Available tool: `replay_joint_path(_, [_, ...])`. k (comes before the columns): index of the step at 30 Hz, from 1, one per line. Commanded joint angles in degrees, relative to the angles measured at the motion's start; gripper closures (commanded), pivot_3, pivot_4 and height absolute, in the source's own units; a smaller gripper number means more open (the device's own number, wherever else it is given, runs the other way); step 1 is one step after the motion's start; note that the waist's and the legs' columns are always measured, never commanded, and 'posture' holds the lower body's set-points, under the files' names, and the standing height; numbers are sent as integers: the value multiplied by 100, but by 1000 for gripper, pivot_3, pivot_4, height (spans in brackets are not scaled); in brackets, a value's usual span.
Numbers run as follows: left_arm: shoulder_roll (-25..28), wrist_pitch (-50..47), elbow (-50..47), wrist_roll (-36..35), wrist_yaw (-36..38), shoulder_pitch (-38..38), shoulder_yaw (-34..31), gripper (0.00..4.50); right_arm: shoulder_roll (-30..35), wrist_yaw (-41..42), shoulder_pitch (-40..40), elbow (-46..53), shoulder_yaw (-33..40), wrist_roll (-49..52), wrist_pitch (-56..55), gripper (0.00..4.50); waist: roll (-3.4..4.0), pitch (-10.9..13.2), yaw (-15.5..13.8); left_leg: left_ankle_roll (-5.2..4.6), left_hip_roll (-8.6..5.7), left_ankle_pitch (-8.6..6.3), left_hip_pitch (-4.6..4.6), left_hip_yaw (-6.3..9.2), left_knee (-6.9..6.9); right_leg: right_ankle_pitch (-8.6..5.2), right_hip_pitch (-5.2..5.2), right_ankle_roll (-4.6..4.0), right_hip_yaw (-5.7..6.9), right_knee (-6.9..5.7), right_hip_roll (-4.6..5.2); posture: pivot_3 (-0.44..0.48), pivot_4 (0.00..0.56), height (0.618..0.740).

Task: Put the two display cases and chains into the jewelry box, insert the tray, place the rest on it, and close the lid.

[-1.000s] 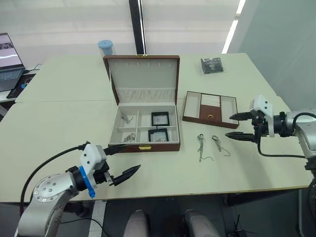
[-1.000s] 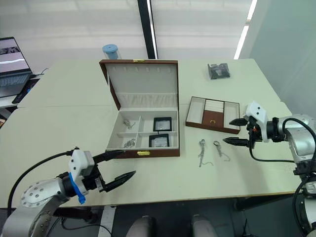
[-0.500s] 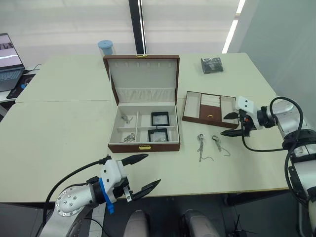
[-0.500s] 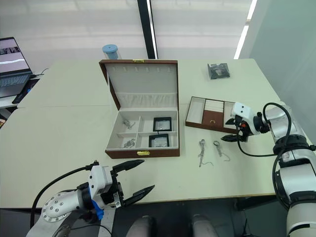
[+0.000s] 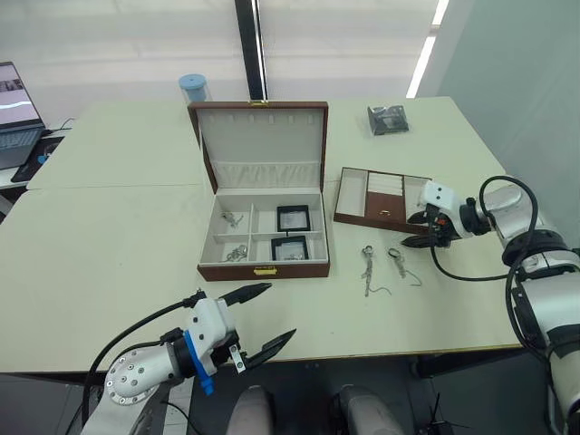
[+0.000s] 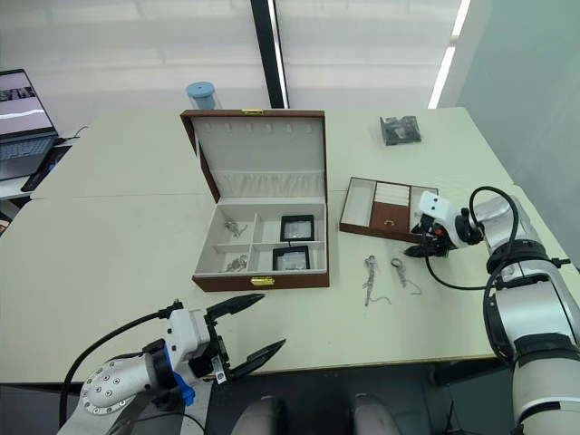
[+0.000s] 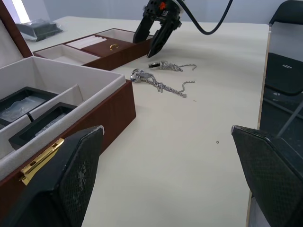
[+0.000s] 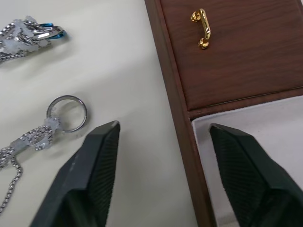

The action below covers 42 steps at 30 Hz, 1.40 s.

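The jewelry box (image 5: 227, 270) stands open at the table's middle, its lid (image 5: 263, 136) upright. Both display cases (image 5: 294, 217) (image 5: 290, 248) lie in its right compartments, and chains (image 5: 237, 253) lie in the left ones. The tray (image 5: 385, 201) sits on the table to the box's right. Two more chains (image 5: 370, 270) (image 5: 403, 265) lie in front of the tray. My right gripper (image 5: 419, 228) is open at the tray's near right corner; in the right wrist view its fingers straddle the tray's wall (image 8: 177, 109), holding nothing. My left gripper (image 5: 279, 311) hangs open and empty at the table's front edge.
A dark shiny packet (image 5: 389, 119) lies at the back right. A blue-lidded cup (image 5: 192, 88) stands behind the box. A laptop (image 5: 18, 109) sits at the far left. The gold pull (image 8: 202, 28) is on the tray's brown centre panel.
My right gripper has moved left, up to the tray's near right corner. My left gripper has swung right toward the table's front edge.
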<state>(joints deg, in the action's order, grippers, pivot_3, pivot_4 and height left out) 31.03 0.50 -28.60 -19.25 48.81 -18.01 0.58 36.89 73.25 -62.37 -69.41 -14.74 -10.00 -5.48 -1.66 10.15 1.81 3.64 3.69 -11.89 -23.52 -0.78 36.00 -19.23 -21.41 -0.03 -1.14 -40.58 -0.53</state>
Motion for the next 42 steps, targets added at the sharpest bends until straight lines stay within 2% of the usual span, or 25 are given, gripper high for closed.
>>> replay_joint_path(1, [-40, 134, -86, -7, -56, -42, 24, 0, 23, -56, -144, -59, 123, -28, -61, 2457, 0, 0, -1, 0, 0, 0, 0, -1, 0, 0, 0, 0, -1, 0, 0, 0, 150, 740])
replay_joint_path(6, [-23, 195, -40, -10, -52, -107, 46, 0, 37, -227, -135, -133, 66, -158, -68, 3835, 0, 0, -1, 0, 0, 0, 0, -1, 0, 0, 0, 0, 0, 0, 1, 0, 150, 740])
replay_joint_path(9, [-1, 234, -7, -28, -26, -138, 30, 0, 35, -259, -134, -144, 78, -189, -65, 4480, 0, 0, -2, 0, 0, 0, 0, -1, 0, 0, 1, 0, 1, 0, 1, 0, 150, 740])
replay_joint_path(19, [-27, 309, 169, -47, -2, 50, 52, 0, 152, -181, -152, 32, 393, -7, 381, 4480, 1, 0, -5, 0, 0, 0, 4, -3, 0, 0, 4, 0, 0, -1, 3, 0, 150, 740])
replay_joint_path(25, [-48, 322, 236, -95, 21, 161, 94, 0, 404, -57, 176, 826, 674, 278, 876, 4480, 17, 10, -10, 0, 0, 0, 2, -3, -2, 0, 1, 0, -5, -1, 7, 0, 150, 740])
replay_joint_path(31, [-36, 319, 347, -145, 81, 279, 104, 0, 1216, 610, 1601, 3642, 951, 815, 2010, 4480, 26, 15, -26, 0, 1, 0, -2, 2, -1, 0, 1, 1, -1, 1, 6, 0, 150, 740])
replay_joint_path(35, [-47, 274, 408, -237, 122, 378, 133, 0, 1686, 596, 2515, 5473, 1166, 1119, 2868, 4480, 38, 21, -16, 0, -1, 0, -9, 16, 1, -1, -2, 2, 5, 0, 7, 0, 150, 740])
replay_joint_path(42, [-53, 242, 504, -270, 193, 542, 152, 0, 2173, 463, 3354, 7543, 1305, 1595, 4206, 4480, 41, 21, 8, 0, 0, 0, 7, 12, 0, -1, 0, 3, -6, -8, -15, 0, 150, 740])
